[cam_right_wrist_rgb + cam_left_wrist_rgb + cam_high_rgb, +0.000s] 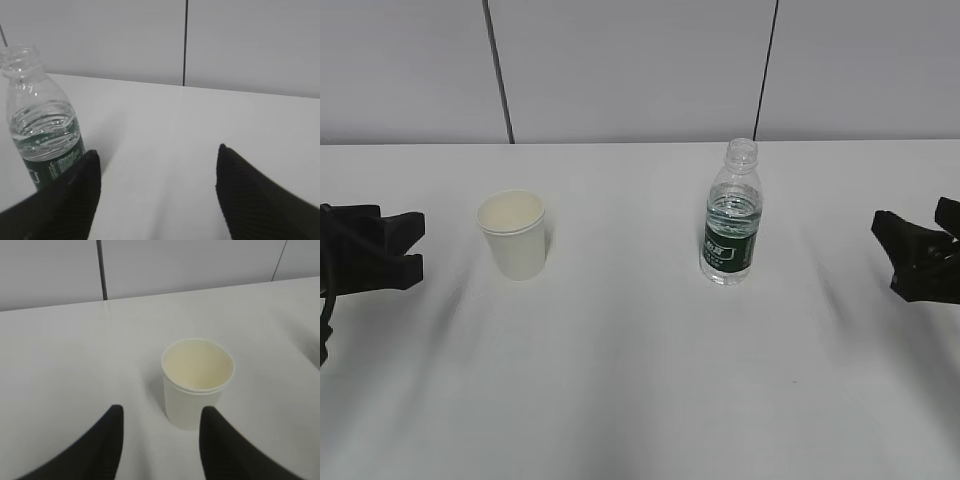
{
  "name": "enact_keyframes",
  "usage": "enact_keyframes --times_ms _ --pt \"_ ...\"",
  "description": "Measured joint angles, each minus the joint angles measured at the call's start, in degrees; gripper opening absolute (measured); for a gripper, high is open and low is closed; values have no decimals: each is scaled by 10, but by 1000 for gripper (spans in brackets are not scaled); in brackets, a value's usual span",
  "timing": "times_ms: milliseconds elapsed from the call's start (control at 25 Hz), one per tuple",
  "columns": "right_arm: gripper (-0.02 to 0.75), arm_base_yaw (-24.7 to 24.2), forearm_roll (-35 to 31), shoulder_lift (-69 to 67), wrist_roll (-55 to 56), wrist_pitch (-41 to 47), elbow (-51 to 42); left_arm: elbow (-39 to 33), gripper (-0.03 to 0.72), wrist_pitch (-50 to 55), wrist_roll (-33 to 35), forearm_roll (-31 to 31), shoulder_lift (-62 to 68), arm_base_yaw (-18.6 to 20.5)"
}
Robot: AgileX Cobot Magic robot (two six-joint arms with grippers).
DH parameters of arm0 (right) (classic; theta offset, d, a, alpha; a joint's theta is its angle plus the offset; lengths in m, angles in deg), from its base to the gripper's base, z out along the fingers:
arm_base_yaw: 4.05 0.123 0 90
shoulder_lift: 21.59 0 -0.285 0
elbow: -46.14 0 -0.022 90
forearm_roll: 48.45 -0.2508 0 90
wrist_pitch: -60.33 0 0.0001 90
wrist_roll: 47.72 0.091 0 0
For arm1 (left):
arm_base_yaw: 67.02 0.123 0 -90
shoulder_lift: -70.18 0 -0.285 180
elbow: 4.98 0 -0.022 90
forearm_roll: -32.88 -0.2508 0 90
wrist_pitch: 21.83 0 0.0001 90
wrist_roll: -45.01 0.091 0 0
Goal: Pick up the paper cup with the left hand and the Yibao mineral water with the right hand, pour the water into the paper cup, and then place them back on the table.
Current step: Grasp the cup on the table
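Observation:
The paper cup (512,234) stands upright and empty on the white table (620,370), left of centre; it also shows in the left wrist view (196,382). The Yibao mineral water (731,215), uncapped and partly full, stands right of centre; it shows at the left edge of the right wrist view (42,135). My left gripper (417,243) is open at the left edge, a short way from the cup; in the left wrist view (161,412) the cup is just ahead of its right finger. My right gripper (883,240) is open at the right edge, far from the bottle, empty in its own view (157,152).
A grey panelled wall (640,70) with dark seams runs behind the table's far edge. White tabletop lies between cup and bottle and in front of both.

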Motion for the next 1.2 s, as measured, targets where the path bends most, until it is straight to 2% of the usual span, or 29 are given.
enact_keyframes --times_ms 280,520,880,1200 --pt "531 0 38 -72 0 -57 1 0 317 -71 -9 -29 82 0" --pt "531 0 42 -98 0 -59 4 1 317 -200 -11 -36 166 0" --pt "531 0 43 -100 0 -60 4 2 317 -313 -11 -55 288 0" --pt "531 0 56 -100 0 -60 4 7 317 -323 -11 -81 350 0"
